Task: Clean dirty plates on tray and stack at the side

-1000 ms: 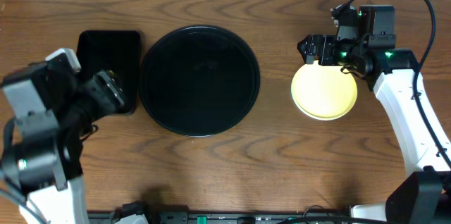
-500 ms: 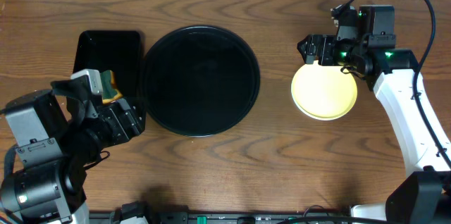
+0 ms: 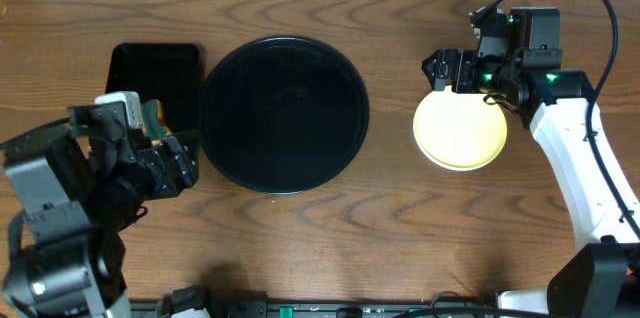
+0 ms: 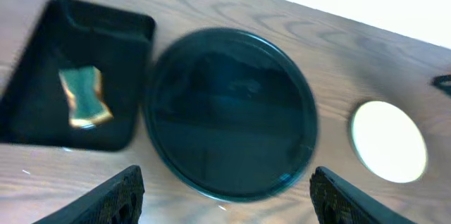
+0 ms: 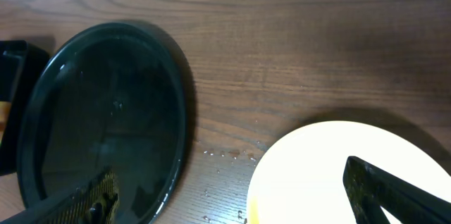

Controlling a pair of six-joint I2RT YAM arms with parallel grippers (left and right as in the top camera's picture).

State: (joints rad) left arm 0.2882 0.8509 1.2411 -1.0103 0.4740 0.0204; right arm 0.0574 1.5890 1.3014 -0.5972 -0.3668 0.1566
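Note:
The round black tray (image 3: pixel 283 115) lies in the middle of the table with nothing on it; it also fills the left wrist view (image 4: pixel 232 111) and shows in the right wrist view (image 5: pixel 106 111). A pale yellow plate (image 3: pixel 461 128) sits on the wood to its right, clean on top (image 5: pixel 331 175) (image 4: pixel 389 141). My right gripper (image 3: pixel 440 68) hovers open over the plate's far-left edge, holding nothing (image 5: pixel 243 196). My left gripper (image 3: pixel 175 163) is open and empty (image 4: pixel 225 206), raised near the tray's front-left side.
A small rectangular black tray (image 3: pixel 150 78) left of the round tray holds a green-and-yellow sponge (image 3: pixel 152 113) (image 4: pixel 83 97). Water droplets (image 5: pixel 225 153) dot the wood between tray and plate. Bare wood runs along the table's front edge.
My left arm has shifted slightly over the rectangular tray toward the front-right, partly uncovering the sponge lying in it. The right arm and the plate have not moved.

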